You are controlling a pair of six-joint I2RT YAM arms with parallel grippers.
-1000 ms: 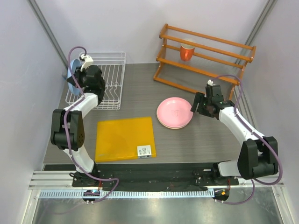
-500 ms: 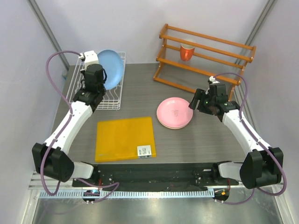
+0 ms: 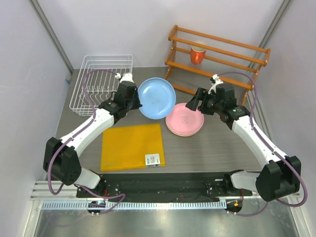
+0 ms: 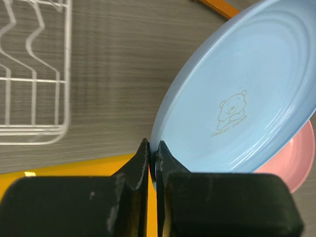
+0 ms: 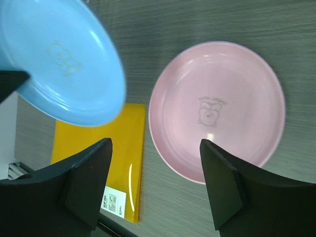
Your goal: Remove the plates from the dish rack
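My left gripper (image 3: 136,101) is shut on the rim of the light blue plate (image 3: 156,98) and holds it tilted in the air, between the dish rack (image 3: 102,85) and the pink plate (image 3: 183,119). In the left wrist view the jaws (image 4: 153,148) pinch the blue plate's (image 4: 237,108) edge. The white wire rack holds no plates. The pink plate lies flat on the table with a second rim just showing under it. My right gripper (image 3: 198,101) is open and empty above the pink plate (image 5: 217,111). The orange-yellow and lilac plates do not show.
A square yellow-orange mat (image 3: 132,146) lies at the front centre, with a white label at its corner. The orange wooden shelf rack (image 3: 217,61) stands at the back right with a red-orange cup (image 3: 197,55) on it. Walls close in on both sides.
My left arm has lifted the blue plate out of the dish rack and swung it right, toward the pink plate. My right gripper has moved left over the pink plate.
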